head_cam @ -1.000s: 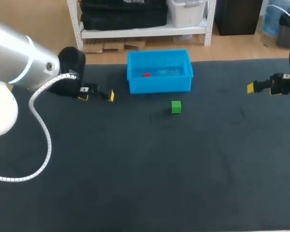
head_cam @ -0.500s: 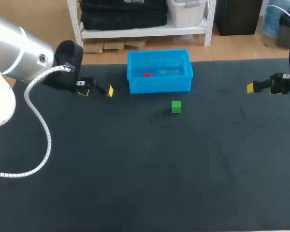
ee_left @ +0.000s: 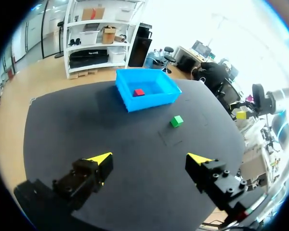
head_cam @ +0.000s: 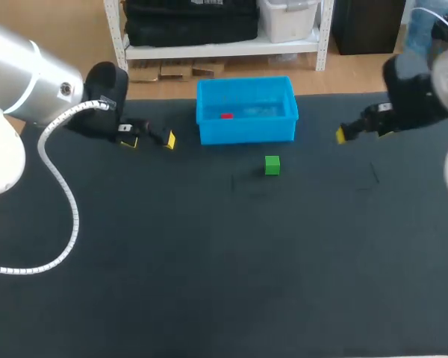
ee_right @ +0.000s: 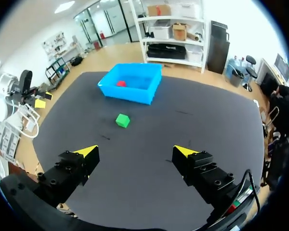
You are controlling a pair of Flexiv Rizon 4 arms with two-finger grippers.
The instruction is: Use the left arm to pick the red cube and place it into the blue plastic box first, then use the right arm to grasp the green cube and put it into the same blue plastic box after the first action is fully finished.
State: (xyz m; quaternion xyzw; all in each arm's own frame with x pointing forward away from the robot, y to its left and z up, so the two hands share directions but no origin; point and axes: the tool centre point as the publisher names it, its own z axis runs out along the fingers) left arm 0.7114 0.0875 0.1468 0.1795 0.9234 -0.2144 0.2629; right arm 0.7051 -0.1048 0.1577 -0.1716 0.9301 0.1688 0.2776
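The red cube point(head_cam: 226, 115) lies inside the blue plastic box point(head_cam: 246, 134) at the table's far middle. It shows there in both wrist views too: red cube point(ee_left: 138, 92) in the box point(ee_left: 151, 100), and red cube point(ee_right: 120, 83) in the box point(ee_right: 127, 94). The green cube point(head_cam: 272, 165) sits on the mat just in front of the box, also seen as green cube point(ee_left: 176, 121) and green cube point(ee_right: 122, 120). My left gripper point(head_cam: 149, 140) hangs open and empty left of the box. My right gripper point(head_cam: 362, 133) is open and empty to the box's right. Well ahead of each wrist's own fingers lie the cubes: left gripper point(ee_left: 149, 159), right gripper point(ee_right: 136, 151).
A black mat point(head_cam: 224, 268) covers the table, bare across its near half. A white coiled cable point(head_cam: 63, 224) hangs from my left arm over the mat's left side.
My right arm has swung in from the right edge toward the box, gripper still open. My left arm drew back slightly to the left, then held still. Neither cube moved.
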